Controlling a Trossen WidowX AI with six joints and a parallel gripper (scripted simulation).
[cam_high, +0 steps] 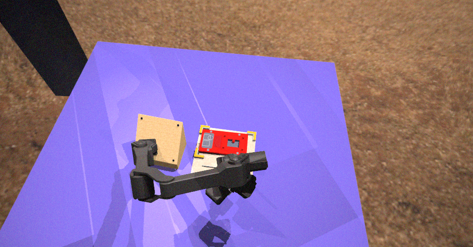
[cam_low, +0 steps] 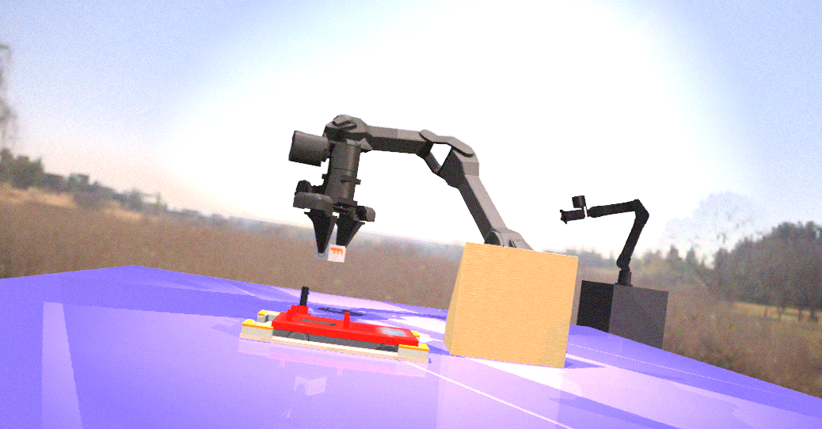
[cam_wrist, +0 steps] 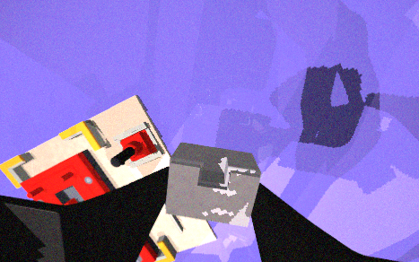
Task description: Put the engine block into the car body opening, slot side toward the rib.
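Observation:
My gripper [cam_low: 330,248] [cam_wrist: 211,179] is shut on the engine block [cam_low: 339,256] [cam_wrist: 180,195], a small light block that looks grey in the wrist view. A square slot [cam_wrist: 212,175] shows in its upper edge there. The block hangs well above the table, off to one side of the car body. The red car body [cam_high: 219,141] [cam_low: 373,332] [cam_wrist: 50,179] lies between yellow corner stops on a cream board [cam_high: 255,146] [cam_wrist: 125,112]. Its opening [cam_high: 233,144] shows a small red rib at the middle of one side. The top view does not show the block or fingertips.
A red part [cam_wrist: 146,141] with an upright black peg [cam_low: 304,296] [cam_wrist: 122,157] stands in a holder on the board. A big wooden block [cam_high: 161,133] [cam_low: 511,305] stands beside the board. A second dark arm [cam_low: 614,208] is far behind.

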